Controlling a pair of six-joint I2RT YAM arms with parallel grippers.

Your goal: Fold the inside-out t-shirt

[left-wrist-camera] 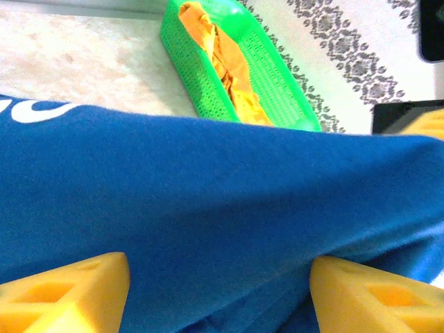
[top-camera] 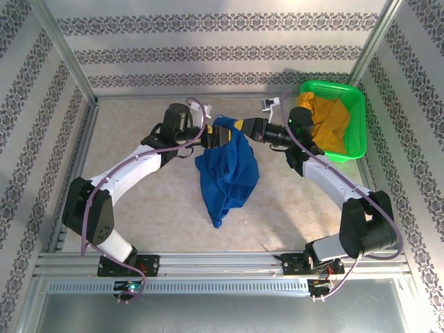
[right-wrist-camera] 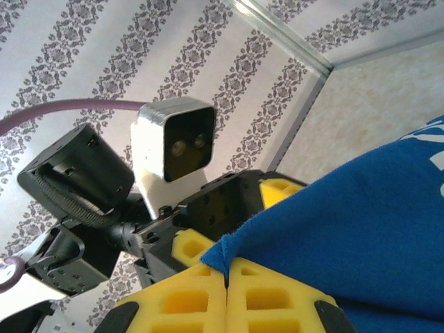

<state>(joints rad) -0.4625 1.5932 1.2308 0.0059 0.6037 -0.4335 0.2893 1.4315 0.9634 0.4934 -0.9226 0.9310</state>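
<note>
The left tool [top-camera: 210, 137] stands spread, its yellow fingers [left-wrist-camera: 69, 291] wide apart with blue cloth lying across the gap between them; it pinches nothing. The t-shirt [top-camera: 229, 173] hangs between the two arms over the middle of the tabletop [top-camera: 139, 215], bunched at the top and tapering to a point below; whether that tip touches the surface cannot be told. It is royal blue, with a whitish print [left-wrist-camera: 35, 111] partly in sight. The right tool [right-wrist-camera: 227, 277] has its pads pressed together on a folded edge of the shirt and carries it there. Off to the right, a green basket [top-camera: 355, 104] holds a mustard garment [top-camera: 329, 118].

The shirt looks light, limp and easily crumpled, so it will likely sag from any single grip. A hem or shoulder seam, taken at two well-spaced points, seems the better hold for spreading it flat.
</note>
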